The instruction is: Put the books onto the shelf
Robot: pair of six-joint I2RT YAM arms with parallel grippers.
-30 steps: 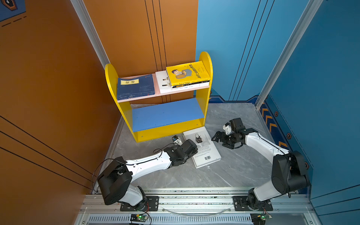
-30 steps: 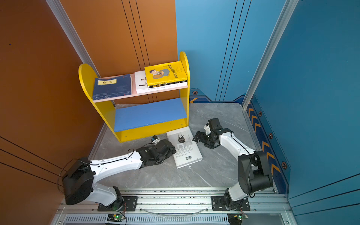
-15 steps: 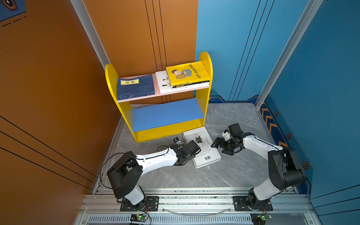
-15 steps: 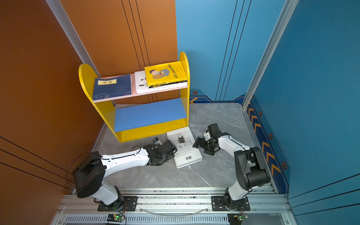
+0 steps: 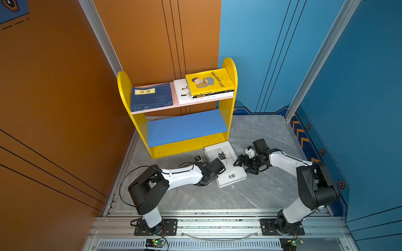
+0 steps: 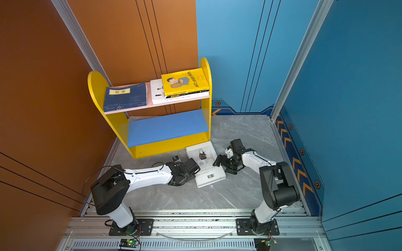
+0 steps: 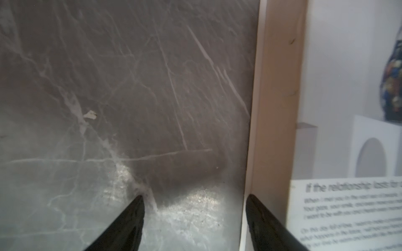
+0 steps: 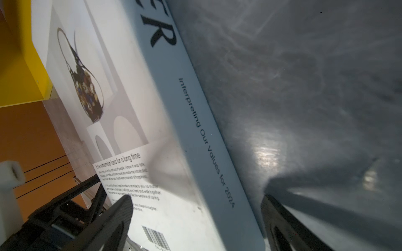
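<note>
Left claw (image 7: 193,200) spread at white book (image 5: 229,168) edge; right claw (image 8: 198,198) agape astride spine

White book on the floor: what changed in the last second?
Both arms closed in: left gripper reached the white book's page edge; right gripper came down, jaws straddling its spine. Neither holds it yet. The book, shelf and shelved books stayed put.

- Orange wall panels (image 5: 65,87), scored with thin dark lines, are seen on the left.
- Blue wall panels (image 5: 359,108) are seen on the right.
- A grey marble-veined floor (image 5: 261,130) is laid between them.
</note>
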